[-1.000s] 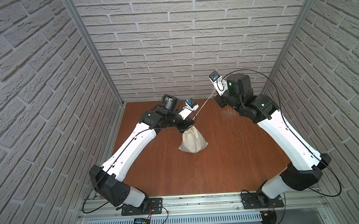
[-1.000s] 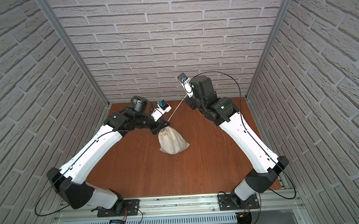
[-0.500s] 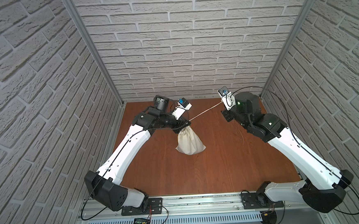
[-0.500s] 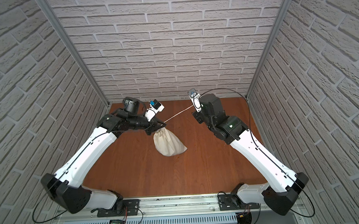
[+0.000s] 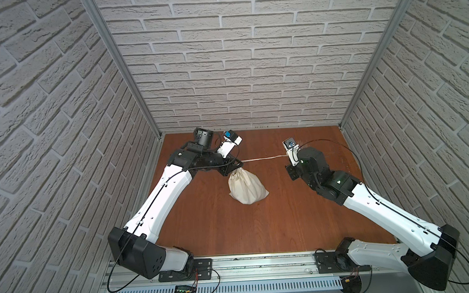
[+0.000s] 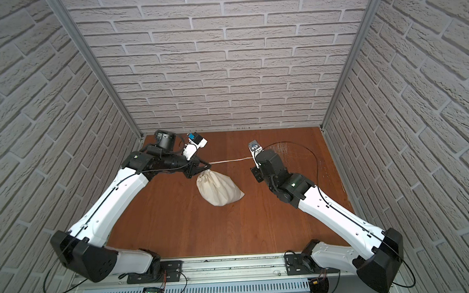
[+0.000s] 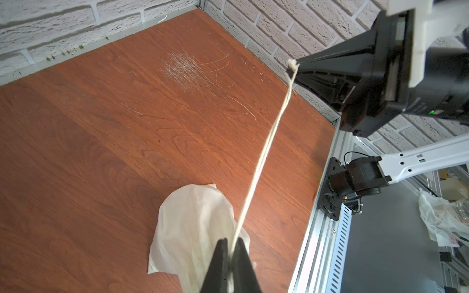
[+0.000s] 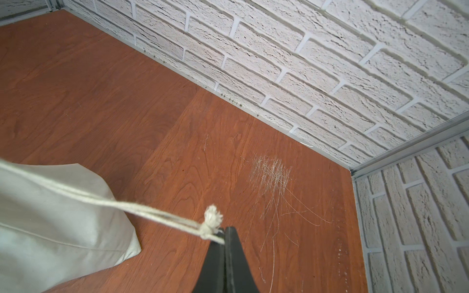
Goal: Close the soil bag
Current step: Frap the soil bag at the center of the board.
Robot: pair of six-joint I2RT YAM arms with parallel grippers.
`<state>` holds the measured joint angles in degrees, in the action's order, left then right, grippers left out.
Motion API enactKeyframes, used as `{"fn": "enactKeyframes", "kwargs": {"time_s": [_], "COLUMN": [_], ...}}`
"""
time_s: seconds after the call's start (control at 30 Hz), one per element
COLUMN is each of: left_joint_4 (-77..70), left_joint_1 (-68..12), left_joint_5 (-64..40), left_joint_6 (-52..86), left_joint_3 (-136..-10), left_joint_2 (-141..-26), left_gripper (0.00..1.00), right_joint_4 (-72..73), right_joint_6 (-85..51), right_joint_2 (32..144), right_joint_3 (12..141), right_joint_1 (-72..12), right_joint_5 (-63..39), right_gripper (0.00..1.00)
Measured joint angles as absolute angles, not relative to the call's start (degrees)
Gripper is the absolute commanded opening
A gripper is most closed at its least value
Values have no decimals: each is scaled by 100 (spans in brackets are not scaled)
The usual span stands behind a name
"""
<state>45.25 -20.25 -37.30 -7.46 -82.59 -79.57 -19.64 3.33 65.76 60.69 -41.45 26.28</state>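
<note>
I see the bag as matt cream cloth, softly creased. Its cord looks like rough twisted fibre, frayed at the knot. My table is reddish wood grain with a low sheen and one patch of pale scratches. The walls are rough white brick, the rail dull metal.

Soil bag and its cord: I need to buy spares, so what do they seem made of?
The cream, wrinkled cloth soil bag looks like matte woven cotton or muslin: soft creases, no sheen. Its off-white drawstring cord looks like twisted cotton twine: the end past the knot frays fluffy. Exact fibre unclear.
</note>
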Motion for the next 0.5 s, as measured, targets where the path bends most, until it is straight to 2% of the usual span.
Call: {"fn": "enactKeyframes", "kwargs": {"time_s": [0.5], "left_joint_4": [4665], "left_joint_1": [-1640], "left_joint_5": [-3474], "left_joint_6": [-454], "left_joint_3": [-8108], "left_joint_2": [-7872], "left_gripper": [0], "right_joint_4": [-1341], "right_joint_6": [143], "right_joint_2": [7028], "right_joint_3": [5048], "right_joint_1": [-5087], "right_joint_5": [2552], "right_gripper": [3]}}
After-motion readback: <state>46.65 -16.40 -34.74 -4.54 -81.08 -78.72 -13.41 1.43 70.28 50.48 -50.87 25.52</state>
